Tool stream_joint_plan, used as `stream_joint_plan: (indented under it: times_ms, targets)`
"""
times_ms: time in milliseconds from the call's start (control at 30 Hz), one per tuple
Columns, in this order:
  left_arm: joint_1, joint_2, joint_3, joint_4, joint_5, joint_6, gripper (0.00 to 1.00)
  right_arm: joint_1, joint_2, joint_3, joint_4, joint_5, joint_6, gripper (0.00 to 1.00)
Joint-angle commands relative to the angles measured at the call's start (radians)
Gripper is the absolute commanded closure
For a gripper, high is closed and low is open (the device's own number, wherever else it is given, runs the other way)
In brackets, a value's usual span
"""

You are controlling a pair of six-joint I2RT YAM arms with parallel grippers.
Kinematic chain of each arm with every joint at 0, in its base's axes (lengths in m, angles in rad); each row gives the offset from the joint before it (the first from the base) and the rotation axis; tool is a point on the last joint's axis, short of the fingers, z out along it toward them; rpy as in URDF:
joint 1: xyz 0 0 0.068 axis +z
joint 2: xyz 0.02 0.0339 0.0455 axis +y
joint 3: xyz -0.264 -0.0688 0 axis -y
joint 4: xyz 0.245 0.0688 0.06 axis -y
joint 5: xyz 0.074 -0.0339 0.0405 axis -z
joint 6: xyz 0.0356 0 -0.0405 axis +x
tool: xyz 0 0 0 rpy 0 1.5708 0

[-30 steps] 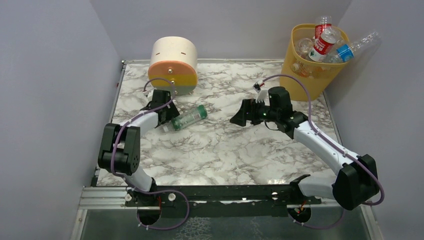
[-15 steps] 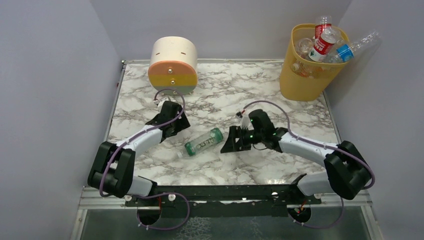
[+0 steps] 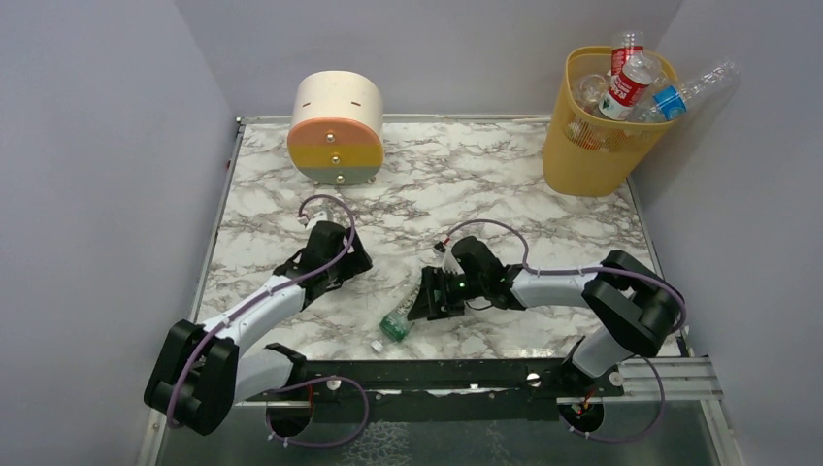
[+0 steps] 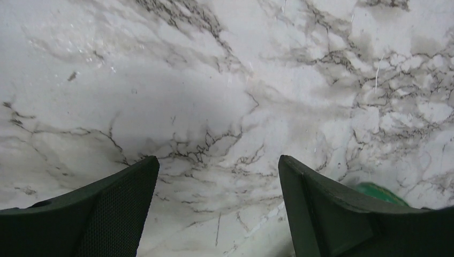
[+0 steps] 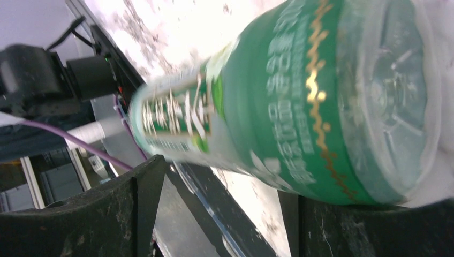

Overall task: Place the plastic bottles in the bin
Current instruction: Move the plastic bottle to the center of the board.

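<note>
Left gripper [image 4: 217, 160] low over marble table [image 4: 187, 80], fingers spread, right gripper [image 3: 423, 304] fingers spread wide at a lying green-labelled bottle [image 5: 278, 96], yellow bin [image 3: 582, 160] well apart.

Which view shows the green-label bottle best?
Right wrist: the green-label bottle fills the frame, label print visible. Top external shows it small, at the right gripper. Left wrist catches only a green sliver, bottom right.

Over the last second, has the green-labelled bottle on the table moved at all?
Yes. The green-labelled bottle has moved away from the round drawer unit, toward the black rail at the near edge.
</note>
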Motion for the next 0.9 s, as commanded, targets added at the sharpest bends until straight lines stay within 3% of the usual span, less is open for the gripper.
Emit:
stream_joint_plan:
  times_ms: [0,467,867]
  targets:
    - [-0.032,-0.071,-0.062,0.007,0.046,-0.054,0.13,0.002,0.075,0.091,0.095,0.047,0.045,0.23]
    - [-0.051,-0.206,-0.154,-0.013,0.086,-0.093,0.13,0.002,0.276,0.369,-0.059,0.073,-0.003,0.19]
    - [-0.059,-0.309,-0.238,-0.031,0.113,-0.13,0.14,-0.007,0.309,0.387,-0.044,0.12,0.067,0.18]
